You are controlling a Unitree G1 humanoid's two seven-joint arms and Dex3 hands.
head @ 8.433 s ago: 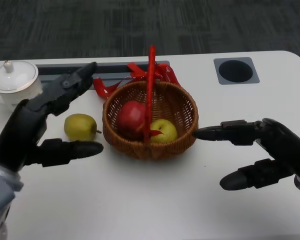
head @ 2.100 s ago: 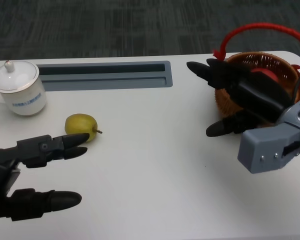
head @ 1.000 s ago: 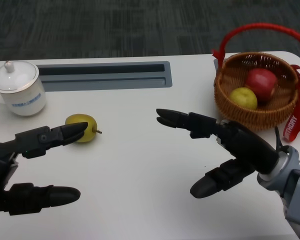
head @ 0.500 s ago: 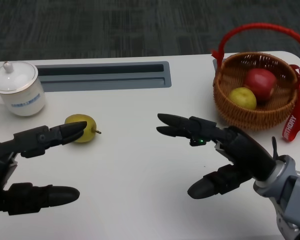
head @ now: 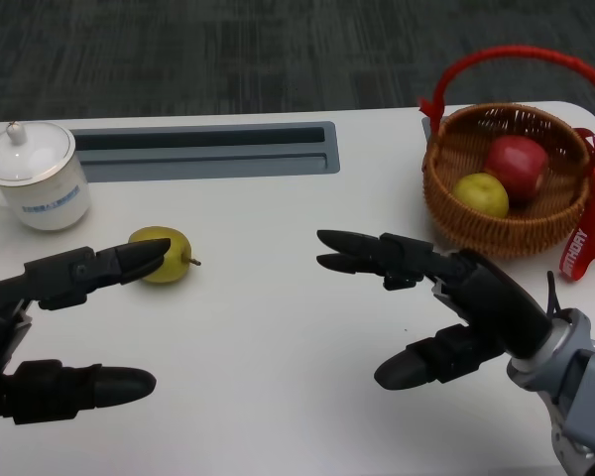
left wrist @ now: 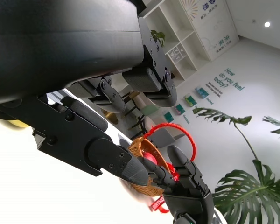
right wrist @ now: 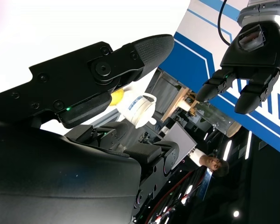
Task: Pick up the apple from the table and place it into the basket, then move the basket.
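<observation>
White counter (head: 278, 397) is seen from the head: the basket (head: 506, 213), holding a red apple (head: 517, 166), has moved to far right. Both the left hand (head: 50, 327) and right hand (head: 446, 307) are kept spread, empty, scarcely shifted. From the left wrist, the basket (left wrist: 144, 184) is glimpsed beyond the fingers (left wrist: 107, 156). From the right wrist, a white cup (right wrist: 140, 108) is seen.

Both hands are hovering well above the table, left hand (head: 50, 332) and right hand (head: 446, 307) gaping, fingers spread, gripping nothing.
</observation>
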